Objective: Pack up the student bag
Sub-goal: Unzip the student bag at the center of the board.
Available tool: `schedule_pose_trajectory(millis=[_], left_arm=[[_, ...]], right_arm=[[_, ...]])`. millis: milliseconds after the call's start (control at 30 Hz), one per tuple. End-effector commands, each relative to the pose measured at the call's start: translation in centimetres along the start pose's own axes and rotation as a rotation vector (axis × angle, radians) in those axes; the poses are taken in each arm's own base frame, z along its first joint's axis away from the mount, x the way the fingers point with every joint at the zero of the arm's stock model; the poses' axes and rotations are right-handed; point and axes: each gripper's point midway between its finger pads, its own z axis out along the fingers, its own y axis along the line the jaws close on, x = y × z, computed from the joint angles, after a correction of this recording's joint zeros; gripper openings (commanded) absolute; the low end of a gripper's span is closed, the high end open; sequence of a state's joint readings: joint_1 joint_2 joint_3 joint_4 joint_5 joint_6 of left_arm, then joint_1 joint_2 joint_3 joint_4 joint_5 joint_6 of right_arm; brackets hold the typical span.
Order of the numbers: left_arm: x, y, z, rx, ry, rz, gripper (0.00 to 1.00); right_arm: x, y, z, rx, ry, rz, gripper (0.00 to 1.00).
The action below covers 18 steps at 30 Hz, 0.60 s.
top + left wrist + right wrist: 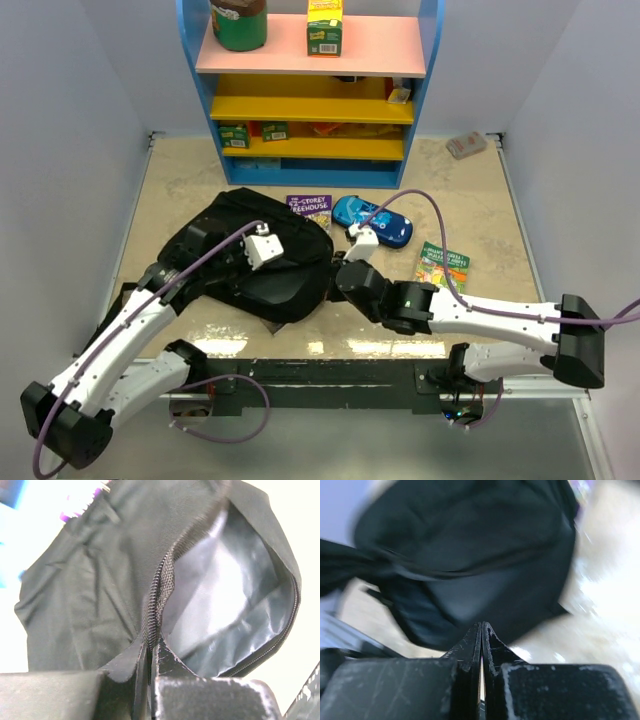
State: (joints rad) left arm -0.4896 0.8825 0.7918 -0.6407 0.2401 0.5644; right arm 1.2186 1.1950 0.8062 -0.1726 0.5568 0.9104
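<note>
Student bag lies left of centre on the table, before the shelf, its zipper mouth gaping. My left gripper pinches the zipper edge; my right gripper is pressed together, empty, just beside it.

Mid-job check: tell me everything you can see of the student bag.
The student bag is a soft black woven-fabric backpack lying slumped on the beige table, in front of the shelf. Its zipper is open, showing shiny grey lining. The left end effector is shut on the zipper edge.
</note>
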Motion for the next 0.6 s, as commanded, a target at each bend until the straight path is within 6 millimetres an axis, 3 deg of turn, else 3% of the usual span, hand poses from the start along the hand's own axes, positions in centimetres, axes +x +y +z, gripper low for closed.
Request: schedule_pose_trajectory(millis=[0,67,167,200,300,433,567], left_arm=[[-3.8,2.1,-2.3,-0.135,-0.197,-0.076,0.0],[-3.8,2.4,-2.6,-0.173,-0.208,-0.105,0.0],[-3.0,2.8,-2.9,-0.233,-0.211,-0.169,0.0],[-2.8,3.0,-3.2,-0.255,-0.219,-0.195,0.0],[-2.9,3.8,-4.2,-0.32,-0.235,-0.205,0.0],[-2.7,5.7,-5.8,-0.449,-0.247,-0.264,0.0],[-2.2,8.0,-6.9,-0.591,-0.224,-0.37,0.0]], right_arm=[[-5.2,4.3,-0.9,-0.098,-0.168,0.009,0.0],[-5.2,5.5,-0.5,-0.141,-0.176,0.004,0.0],[-3.2,6.4,1.3,-0.166,-0.147,-0.026,0.0],[-1.6,6.1,2.5,-0.146,-0.125,-0.052,0.0],[0.1,5.9,4.1,-0.132,-0.109,-0.073,0.0],[3.9,4.1,6.3,-0.075,-0.04,-0.083,0.0],[7.8,1.2,6.5,-0.063,0.032,-0.062,0.0]])
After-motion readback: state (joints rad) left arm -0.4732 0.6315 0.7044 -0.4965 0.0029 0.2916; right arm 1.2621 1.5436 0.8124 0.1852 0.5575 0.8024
